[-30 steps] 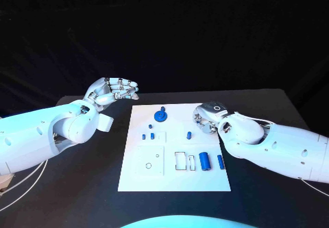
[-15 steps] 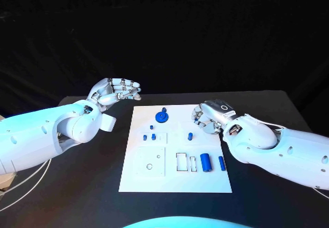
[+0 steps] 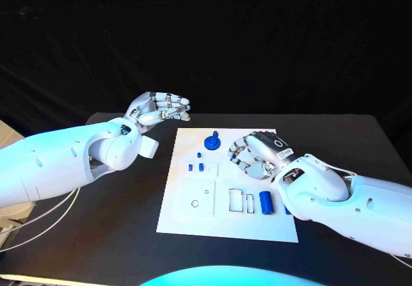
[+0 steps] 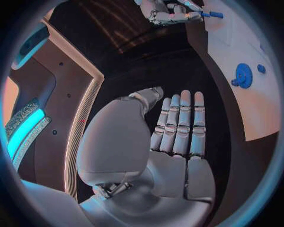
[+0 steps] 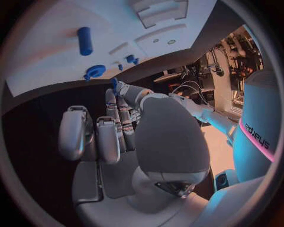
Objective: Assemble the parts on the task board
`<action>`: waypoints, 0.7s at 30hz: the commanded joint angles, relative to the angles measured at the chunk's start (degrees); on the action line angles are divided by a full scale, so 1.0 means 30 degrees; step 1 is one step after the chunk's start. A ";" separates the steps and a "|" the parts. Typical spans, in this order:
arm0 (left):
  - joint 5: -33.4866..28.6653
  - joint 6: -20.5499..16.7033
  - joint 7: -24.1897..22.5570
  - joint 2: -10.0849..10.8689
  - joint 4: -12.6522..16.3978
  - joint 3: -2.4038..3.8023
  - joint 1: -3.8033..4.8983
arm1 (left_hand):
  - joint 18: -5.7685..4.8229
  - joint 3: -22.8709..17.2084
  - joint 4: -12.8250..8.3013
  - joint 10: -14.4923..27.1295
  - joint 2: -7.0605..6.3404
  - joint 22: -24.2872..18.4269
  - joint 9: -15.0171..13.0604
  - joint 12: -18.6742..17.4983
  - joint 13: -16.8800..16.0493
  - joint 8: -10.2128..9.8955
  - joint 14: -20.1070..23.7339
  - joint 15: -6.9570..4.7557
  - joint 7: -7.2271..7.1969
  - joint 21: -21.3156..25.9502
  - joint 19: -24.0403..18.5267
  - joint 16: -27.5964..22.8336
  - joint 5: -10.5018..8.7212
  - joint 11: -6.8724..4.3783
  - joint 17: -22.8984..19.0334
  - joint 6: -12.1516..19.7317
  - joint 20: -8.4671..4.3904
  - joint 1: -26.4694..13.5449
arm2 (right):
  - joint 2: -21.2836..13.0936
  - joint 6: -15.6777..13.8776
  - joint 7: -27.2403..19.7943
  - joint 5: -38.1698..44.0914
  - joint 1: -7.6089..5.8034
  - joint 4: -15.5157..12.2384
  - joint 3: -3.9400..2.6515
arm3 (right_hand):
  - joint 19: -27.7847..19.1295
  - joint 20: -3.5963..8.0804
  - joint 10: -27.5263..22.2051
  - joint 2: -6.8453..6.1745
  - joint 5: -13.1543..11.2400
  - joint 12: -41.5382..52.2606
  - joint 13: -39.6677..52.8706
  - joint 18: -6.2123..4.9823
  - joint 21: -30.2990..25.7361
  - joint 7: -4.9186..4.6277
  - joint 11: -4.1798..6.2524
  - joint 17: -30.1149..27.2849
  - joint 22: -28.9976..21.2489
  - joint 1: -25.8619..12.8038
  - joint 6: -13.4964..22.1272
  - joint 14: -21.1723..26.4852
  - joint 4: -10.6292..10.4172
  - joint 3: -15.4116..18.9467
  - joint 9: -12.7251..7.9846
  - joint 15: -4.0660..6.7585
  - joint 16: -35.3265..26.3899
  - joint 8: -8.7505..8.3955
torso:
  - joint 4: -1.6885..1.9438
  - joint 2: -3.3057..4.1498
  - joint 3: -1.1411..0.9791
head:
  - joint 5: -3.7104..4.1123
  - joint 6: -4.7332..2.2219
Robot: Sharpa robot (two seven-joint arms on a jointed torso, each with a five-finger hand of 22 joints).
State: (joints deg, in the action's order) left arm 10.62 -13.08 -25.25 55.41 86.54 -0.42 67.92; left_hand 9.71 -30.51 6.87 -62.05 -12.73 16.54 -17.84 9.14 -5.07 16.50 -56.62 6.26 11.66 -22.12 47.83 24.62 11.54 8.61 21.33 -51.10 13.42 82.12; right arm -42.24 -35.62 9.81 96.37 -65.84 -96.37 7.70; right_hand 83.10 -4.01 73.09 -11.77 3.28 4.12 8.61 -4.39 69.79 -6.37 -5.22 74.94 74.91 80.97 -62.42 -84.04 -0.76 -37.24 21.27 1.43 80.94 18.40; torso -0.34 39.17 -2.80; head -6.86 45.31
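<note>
The white task board (image 3: 223, 220) lies mid-table. On it are a round blue part (image 3: 213, 142), small blue pegs (image 3: 196, 168) and a blue cylinder (image 3: 266, 202). My right hand (image 3: 253, 154) hovers over the board's right middle, fingers curled. It pinches a small blue peg (image 5: 114, 84) between thumb and fingertip; the left wrist view shows that peg (image 4: 213, 14) sticking out of the right hand (image 4: 172, 13). My left hand (image 3: 159, 108) is raised off the board's far left corner, fingers loosely bent and holding nothing. The round part (image 4: 243, 75) lies to the right of it.
Two empty rectangular slots (image 3: 241, 201) and a square plate with a hole (image 3: 196, 202) sit on the board's near half. My right forearm (image 3: 343, 202) covers the board's right edge. The black table (image 3: 103, 238) runs round the board.
The camera has shifted. My right hand has moved left over the spot where a lone blue peg stood, and that peg still stands on the board below it. The left hand has barely moved.
</note>
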 commanded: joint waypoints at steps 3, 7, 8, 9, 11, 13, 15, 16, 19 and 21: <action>-0.0156 -0.0095 -0.0310 -0.0207 0.0067 0.0011 0.0005 | 0.0208 0.0042 0.0054 0.0097 -0.0033 -0.0036 -0.0005 0.0046 -0.0017 -0.0119 0.0066 -0.0009 0.0148 0.0105 0.0125 -0.0092 0.0046 0.0081 0.0052 0.0018 -0.0050 -0.0172 | 0.0670 -0.0123 -0.1002 -0.0482 0.0482 0.0211 0.0014 | 0.0015 0.0003 0.1048 0.0181 0.0032 0.0031 -0.0003 0.0211 -0.0159 -0.0014 0.0955 0.0162 0.2856 -0.0059 -0.0076 -0.1028 0.0180 -0.0019 0.0009 0.0168 0.0081 0.0030 | 0.0091 0.0010 0.0027 | -0.0773 0.0383; -0.0168 -0.0176 -0.0271 -0.0393 0.0025 0.0002 0.0008 | 0.0208 0.0042 0.0053 0.0098 -0.0034 -0.0039 -0.0005 0.0047 -0.0017 -0.0120 0.0068 -0.0010 0.0148 0.0110 0.0126 -0.0093 0.0046 0.0080 0.0055 0.0019 -0.0050 -0.0174 | 0.1207 0.0272 -0.1008 -0.0482 0.0813 0.0541 0.0074 | 0.0012 0.0002 0.1034 0.0192 0.0031 0.0013 -0.0011 0.0211 -0.0163 -0.0024 0.0944 0.0162 0.2858 -0.0068 -0.0067 -0.1027 0.0191 -0.0028 0.0007 0.0162 0.0082 0.0015 | 0.0019 0.0009 0.0030 | -0.1177 0.0507; -0.0169 -0.0191 -0.0258 -0.0443 0.0017 0.0001 0.0009 | 0.0208 0.0042 0.0053 0.0098 -0.0034 -0.0039 -0.0005 0.0047 -0.0017 -0.0120 0.0068 -0.0010 0.0148 0.0110 0.0126 -0.0093 0.0046 0.0080 0.0055 0.0019 -0.0050 -0.0174 | 0.1332 0.0412 -0.1011 -0.0485 0.0888 0.0622 0.0093 | 0.0012 0.0002 0.1034 0.0192 0.0031 0.0013 -0.0011 0.0211 -0.0163 -0.0024 0.0944 0.0162 0.2858 -0.0068 -0.0067 -0.1027 0.0191 -0.0028 0.0007 0.0162 0.0082 0.0015 | 0.0019 0.0012 0.0045 | -0.1271 0.0531; -0.0171 -0.0196 -0.0243 -0.0494 0.0009 -0.0001 0.0009 | 0.0208 0.0042 0.0053 0.0098 -0.0034 -0.0039 -0.0005 0.0047 -0.0017 -0.0120 0.0068 -0.0010 0.0148 0.0110 0.0126 -0.0093 0.0046 0.0080 0.0055 0.0019 -0.0050 -0.0174 | 0.1453 0.0591 -0.1025 -0.0487 0.0956 0.0703 0.0112 | 0.0012 0.0002 0.1034 0.0192 0.0031 0.0013 -0.0011 0.0211 -0.0163 -0.0024 0.0944 0.0162 0.2858 -0.0068 -0.0067 -0.1027 0.0191 -0.0028 0.0007 0.0162 0.0082 0.0015 | -0.0005 0.0013 0.0048 | -0.1405 0.0577; -0.0172 -0.0205 -0.0222 -0.0592 -0.0005 -0.0002 0.0011 | 0.0208 0.0044 0.0054 0.0102 -0.0038 -0.0044 -0.0005 0.0048 -0.0018 -0.0121 0.0069 -0.0010 0.0145 0.0118 0.0128 -0.0095 0.0045 0.0079 0.0062 0.0018 -0.0049 -0.0181 | 0.1688 0.0944 -0.1051 -0.0493 0.1060 0.0863 0.0154 | -0.0007 -0.0001 0.1017 0.0211 0.0030 -0.0010 -0.0021 0.0202 -0.0217 -0.0036 0.0932 0.0161 0.2847 -0.0079 -0.0054 -0.1027 0.0207 -0.0040 0.0005 0.0154 0.0083 -0.0006 | -0.0015 0.0014 0.0041 | -0.1480 0.0626; -0.0173 -0.0213 -0.0211 -0.0665 -0.0019 -0.0003 0.0011 | 0.0208 0.0044 0.0054 0.0102 -0.0038 -0.0044 -0.0005 0.0048 -0.0018 -0.0121 0.0069 -0.0010 0.0145 0.0118 0.0128 -0.0095 0.0045 0.0079 0.0062 0.0018 -0.0049 -0.0181 | 0.1858 0.1157 -0.1050 -0.0490 0.1118 0.0987 0.0194 | -0.0007 -0.0001 0.1017 0.0211 0.0030 -0.0010 -0.0021 0.0202 -0.0217 -0.0036 0.0932 0.0161 0.2847 -0.0079 -0.0054 -0.1027 0.0207 -0.0040 0.0005 0.0154 0.0083 -0.0006 | -0.0013 0.0013 0.0012 | -0.1597 0.0705; -0.0174 -0.0213 -0.0197 -0.0738 -0.0037 -0.0004 0.0012 | 0.0208 0.0042 0.0052 0.0105 -0.0039 -0.0048 -0.0005 0.0049 -0.0018 -0.0121 0.0072 -0.0010 0.0142 0.0125 0.0130 -0.0097 0.0046 0.0078 0.0067 0.0016 -0.0048 -0.0181 | 0.2055 0.1351 -0.1004 -0.0436 0.1179 0.1150 0.0239 | -0.0029 -0.0002 0.1009 0.0219 0.0029 -0.0022 -0.0026 0.0192 -0.0281 -0.0042 0.0925 0.0153 0.2830 -0.0090 -0.0047 -0.1025 0.0214 -0.0043 0.0004 0.0149 0.0079 -0.0016 | -0.0004 0.0011 0.0003 | -0.1726 0.0780; -0.0174 -0.0212 -0.0188 -0.0767 -0.0044 -0.0004 0.0013 | 0.0208 0.0042 0.0052 0.0105 -0.0039 -0.0048 -0.0005 0.0049 -0.0018 -0.0121 0.0072 -0.0010 0.0142 0.0125 0.0130 -0.0097 0.0046 0.0078 0.0067 0.0016 -0.0048 -0.0181 | 0.2145 0.1423 -0.0959 -0.0398 0.1211 0.1232 0.0256 | -0.0029 -0.0002 0.1009 0.0219 0.0029 -0.0022 -0.0026 0.0192 -0.0281 -0.0042 0.0925 0.0153 0.2830 -0.0090 -0.0047 -0.1025 0.0214 -0.0043 0.0004 0.0149 0.0079 -0.0016 | -0.0003 0.0004 0.0000 | -0.1789 0.0815; -0.0175 -0.0208 -0.0161 -0.0842 -0.0062 -0.0005 0.0014 | 0.0209 0.0038 0.0046 0.0113 -0.0039 -0.0053 -0.0005 0.0048 -0.0017 -0.0123 0.0079 -0.0011 0.0139 0.0135 0.0131 -0.0102 0.0048 0.0077 0.0074 0.0018 -0.0048 -0.0177 | 0.2416 0.1594 -0.0721 -0.0239 0.1316 0.1520 0.0297 | -0.0042 -0.0005 0.0997 0.0231 0.0028 -0.0036 -0.0033 0.0187 -0.0314 -0.0048 0.0916 0.0147 0.2823 -0.0105 -0.0039 -0.1023 0.0220 -0.0048 0.0003 0.0142 0.0076 -0.0030 | -0.0027 -0.0006 -0.0006 | -0.1952 0.0920; -0.0175 -0.0210 -0.0151 -0.0873 -0.0072 -0.0005 0.0014 | 0.0209 0.0038 0.0046 0.0113 -0.0039 -0.0053 -0.0005 0.0048 -0.0017 -0.0123 0.0079 -0.0011 0.0139 0.0135 0.0131 -0.0102 0.0048 0.0077 0.0074 0.0018 -0.0048 -0.0177 | 0.2525 0.1671 -0.0630 -0.0154 0.1351 0.1631 0.0314 | -0.0046 -0.0008 0.0984 0.0247 0.0029 -0.0051 -0.0041 0.0186 -0.0321 -0.0054 0.0909 0.0153 0.2825 -0.0115 -0.0028 -0.1023 0.0228 -0.0056 0.0001 0.0136 0.0080 -0.0044 | -0.0028 -0.0003 -0.0007 | -0.2097 0.1002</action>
State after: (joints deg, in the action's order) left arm 10.50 -13.58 -25.20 52.98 86.28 -0.47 67.93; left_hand 9.70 -30.51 6.87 -62.05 -12.73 16.43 -17.84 9.14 -5.07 16.50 -56.62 6.26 11.66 -21.90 47.83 24.62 11.54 8.61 21.48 -51.10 13.41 82.12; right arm -34.95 -32.89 7.81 94.97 -61.93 -91.78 8.61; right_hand 83.09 -4.01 73.09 -11.69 3.00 3.81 8.43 -4.39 69.11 -6.37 -5.22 74.93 74.95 80.43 -62.42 -84.04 -0.30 -37.40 21.25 1.43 80.94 18.40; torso -0.37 39.19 -2.79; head -12.58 47.94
